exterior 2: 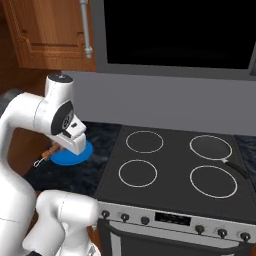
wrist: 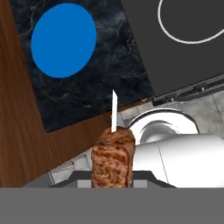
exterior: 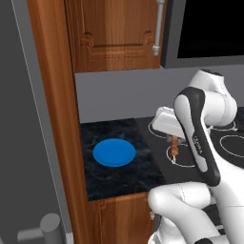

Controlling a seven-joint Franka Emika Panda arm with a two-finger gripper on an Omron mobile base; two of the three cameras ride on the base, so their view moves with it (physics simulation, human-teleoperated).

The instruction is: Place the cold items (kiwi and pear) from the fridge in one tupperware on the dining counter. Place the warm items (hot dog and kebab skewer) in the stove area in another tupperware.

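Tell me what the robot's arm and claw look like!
The arm is glossy white with rounded, chunky segments and dark bands at its joints. One dark band carries tiny pale lettering, too small to read. The claw hangs from a boxy white hand.

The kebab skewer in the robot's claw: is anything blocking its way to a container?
No, nothing blocks its way to the blue plate. The gripper holds the kebab skewer clear in front of the dark counter, near the plate and the stove.
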